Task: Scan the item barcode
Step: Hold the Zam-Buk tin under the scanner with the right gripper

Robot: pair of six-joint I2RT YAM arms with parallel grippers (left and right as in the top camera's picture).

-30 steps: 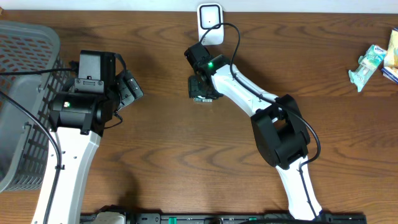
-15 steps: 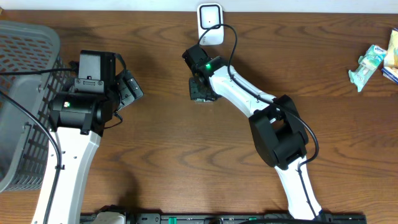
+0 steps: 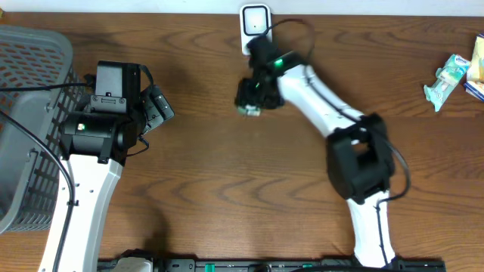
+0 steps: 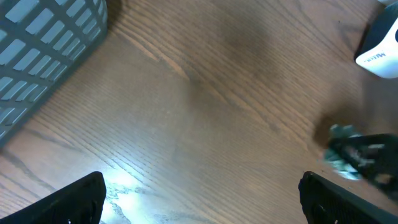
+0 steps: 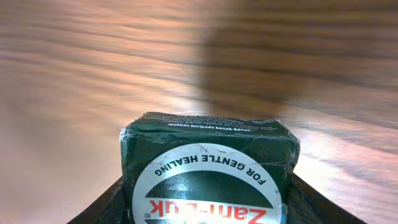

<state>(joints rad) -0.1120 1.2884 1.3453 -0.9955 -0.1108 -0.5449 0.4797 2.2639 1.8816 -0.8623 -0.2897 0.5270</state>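
Observation:
The item is a dark green box [image 5: 208, 168] with a round white "Zam-Buk" label, and my right gripper [image 5: 208, 208] is shut on it, a finger against each side. From overhead the box [image 3: 249, 106] hangs at the right gripper [image 3: 252, 97], just in front of the white scanner [image 3: 255, 21] at the table's far edge. No barcode shows on the faces in view. My left gripper [image 3: 156, 110] stays open beside the basket with nothing between its fingers [image 4: 81, 202]. In the left wrist view, the box [image 4: 346, 163] and the scanner [image 4: 380, 42] appear on the right.
A grey mesh basket [image 3: 30, 113] stands at the left edge, its wall [image 4: 43, 43] close to the left gripper. Several packets [image 3: 448, 78] lie at the far right of the wooden table.
My right arm has lifted a little, carrying the green box, and its jaws have narrowed onto it. The left arm has not moved.

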